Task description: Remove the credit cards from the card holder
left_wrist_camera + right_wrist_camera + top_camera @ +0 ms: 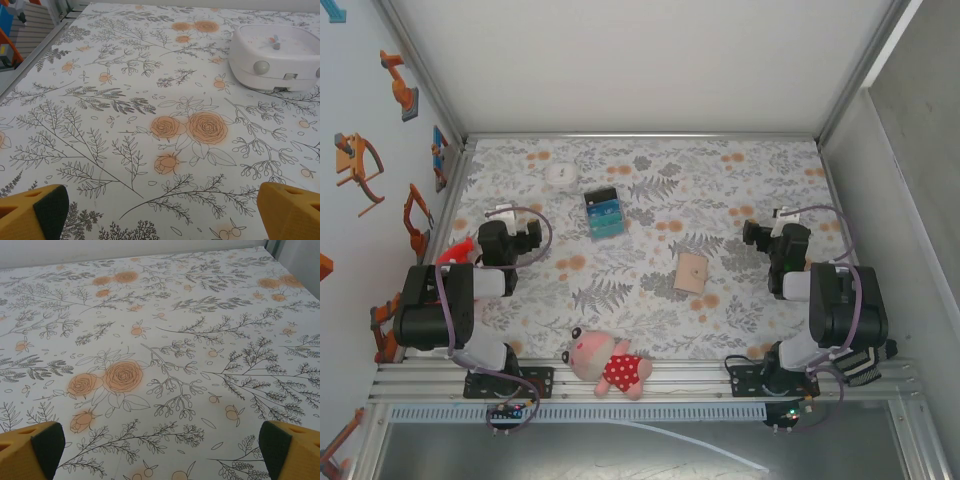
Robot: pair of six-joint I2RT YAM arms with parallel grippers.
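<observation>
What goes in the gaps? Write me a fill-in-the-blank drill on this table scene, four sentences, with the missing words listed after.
1. The left gripper and the right gripper both have their jaws ____.
2. The card holder lies nearer the ____ gripper.
3. The plush toy wears a ____ spotted dress.
4. The striped block lies between the card holder and the ____ round device.

Missing words: open; right; red; white.
</observation>
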